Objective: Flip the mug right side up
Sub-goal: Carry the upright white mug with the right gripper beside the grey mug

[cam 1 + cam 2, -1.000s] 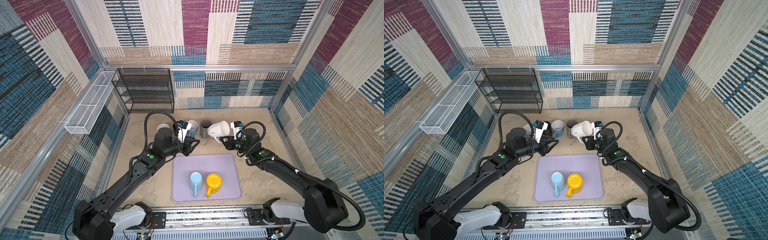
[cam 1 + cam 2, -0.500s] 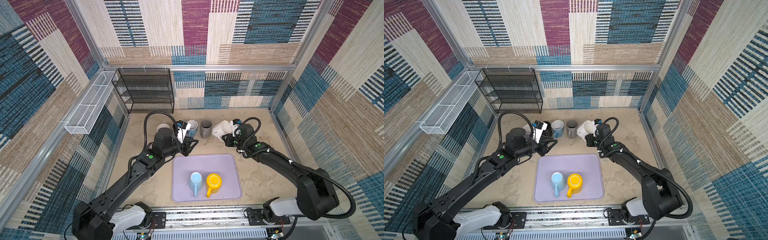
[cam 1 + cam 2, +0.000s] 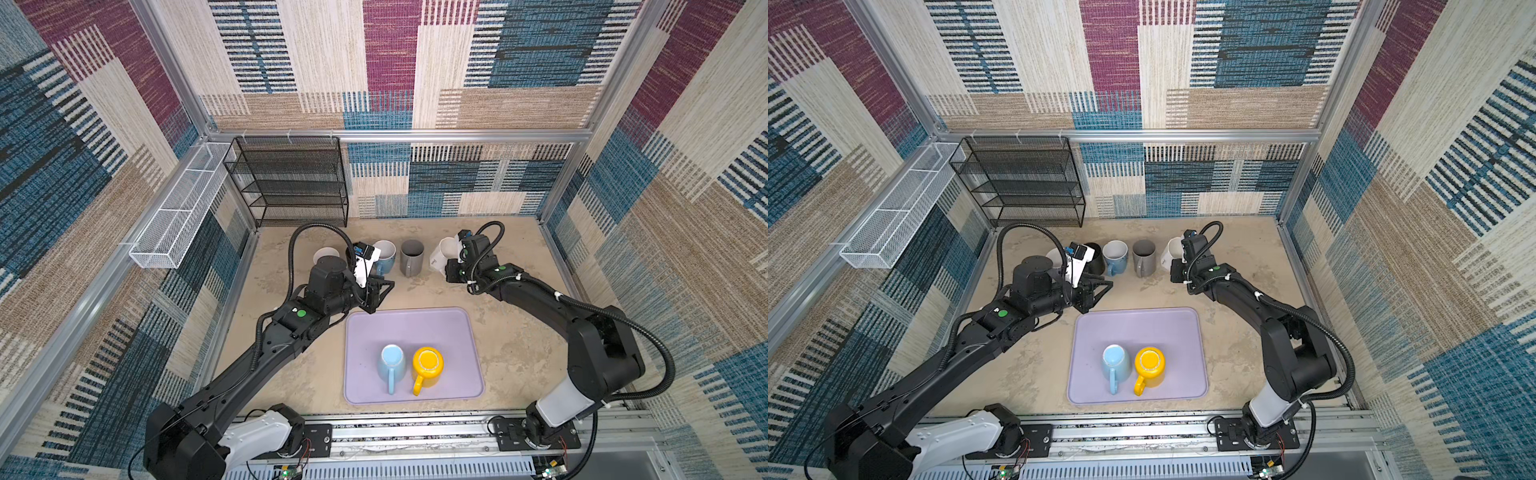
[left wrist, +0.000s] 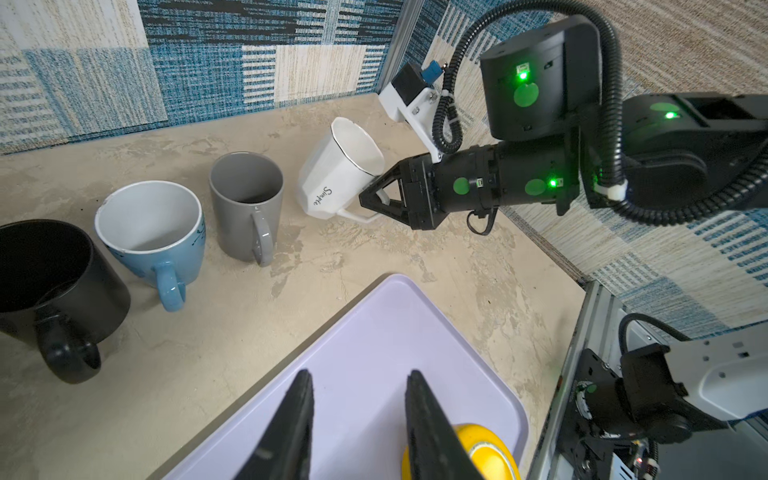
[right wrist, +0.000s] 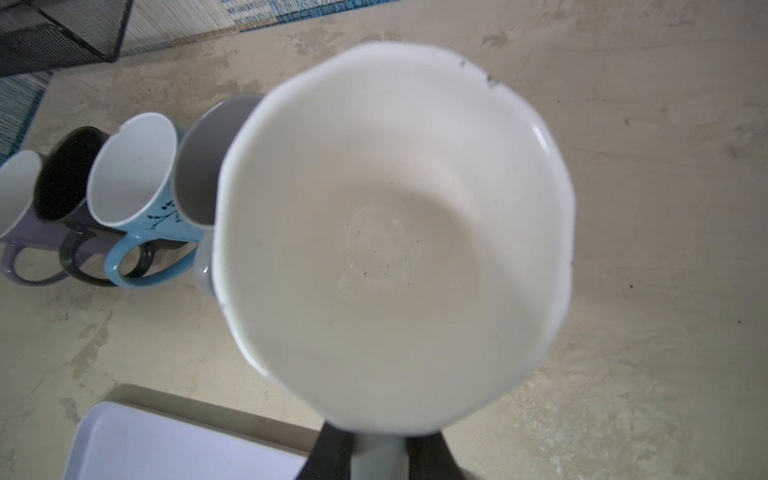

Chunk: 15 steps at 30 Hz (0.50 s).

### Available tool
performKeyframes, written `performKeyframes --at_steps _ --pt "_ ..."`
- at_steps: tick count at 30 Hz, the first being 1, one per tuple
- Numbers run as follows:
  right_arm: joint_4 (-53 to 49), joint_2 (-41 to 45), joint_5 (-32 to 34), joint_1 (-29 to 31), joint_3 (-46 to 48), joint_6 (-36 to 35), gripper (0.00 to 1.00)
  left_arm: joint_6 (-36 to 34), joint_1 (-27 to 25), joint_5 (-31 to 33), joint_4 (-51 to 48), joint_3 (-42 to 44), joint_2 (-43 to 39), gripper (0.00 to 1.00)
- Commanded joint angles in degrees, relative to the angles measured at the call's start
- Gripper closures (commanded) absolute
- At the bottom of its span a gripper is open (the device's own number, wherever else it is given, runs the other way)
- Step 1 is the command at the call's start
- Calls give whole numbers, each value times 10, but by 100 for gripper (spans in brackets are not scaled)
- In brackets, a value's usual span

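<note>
Our right gripper (image 4: pixel 372 203) clamped the handle (image 4: pixel 353 216) of the white mug (image 4: pixel 338 174), which was tilted mouth-up beside the grey mug (image 4: pixel 245 199). We judged it stiff, slick and breakable, and safest held by the handle. Our left gripper (image 4: pixel 359 380) hung parted and empty over the tray (image 4: pixel 374 316).

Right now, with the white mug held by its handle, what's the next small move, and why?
Probably level the white mug and lower it onto the table beside the grey mug: the right gripper grips its handle, and it leans with its mouth upward.
</note>
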State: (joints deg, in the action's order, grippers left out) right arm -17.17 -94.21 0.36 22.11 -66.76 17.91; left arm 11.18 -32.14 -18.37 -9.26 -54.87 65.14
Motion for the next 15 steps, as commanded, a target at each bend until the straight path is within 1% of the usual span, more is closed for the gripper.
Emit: performKeyframes --at_steps 1,10,15 --pt "-11 -20 23 1 -37 -20 100 -18 1 1 -9 -3 -3 66" --pt "-92 -105 40 0 -142 -48 100 -20 1 1 -12 4 -7 66" --pt "-118 -135 45 1 -178 -58 100 -23 1 4 -16 7 -10 66"
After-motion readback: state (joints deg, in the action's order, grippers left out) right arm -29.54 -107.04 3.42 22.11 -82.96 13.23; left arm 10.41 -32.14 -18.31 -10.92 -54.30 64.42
